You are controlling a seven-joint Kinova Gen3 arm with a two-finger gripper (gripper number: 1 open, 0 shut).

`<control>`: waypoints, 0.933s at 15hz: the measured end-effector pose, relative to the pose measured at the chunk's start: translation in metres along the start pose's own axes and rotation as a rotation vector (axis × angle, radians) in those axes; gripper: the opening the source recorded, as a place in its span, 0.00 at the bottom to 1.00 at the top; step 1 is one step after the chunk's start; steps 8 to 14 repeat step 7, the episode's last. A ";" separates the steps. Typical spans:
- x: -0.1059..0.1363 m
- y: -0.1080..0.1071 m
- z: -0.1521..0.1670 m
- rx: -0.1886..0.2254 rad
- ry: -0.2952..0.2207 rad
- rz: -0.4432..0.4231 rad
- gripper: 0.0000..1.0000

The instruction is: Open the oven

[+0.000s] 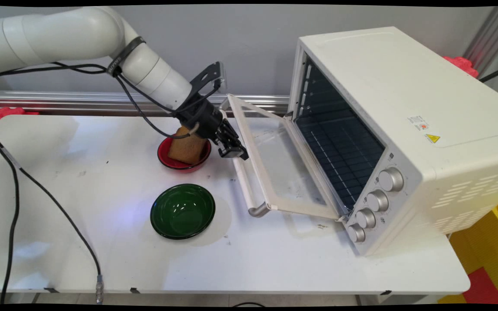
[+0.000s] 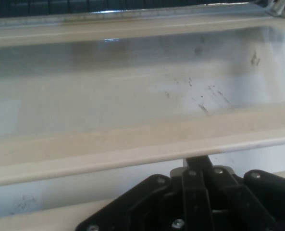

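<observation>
My black gripper (image 1: 233,152) is shut and sits near the middle of the handle (image 1: 245,190) of the oven door (image 1: 283,172). The door hangs open, almost flat, from the white toaster oven (image 1: 404,108). In the hand view the door's glass (image 2: 132,96) fills the picture, and the pale edge of the door's frame crosses just above my gripper (image 2: 197,161), hiding the tips of the closed fingers. Just behind my wrist a brown slice of bread (image 1: 186,149) leans in a red bowl (image 1: 179,165).
A green bowl (image 1: 183,211) with nothing in it stands on the white table (image 1: 80,194) in front of the red bowl. The oven's dark inside with its wire rack (image 1: 339,147) is open to view. Black cables (image 1: 13,172) hang across the table's left side.
</observation>
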 end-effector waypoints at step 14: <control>-0.019 0.004 0.004 -0.004 0.000 0.007 0.00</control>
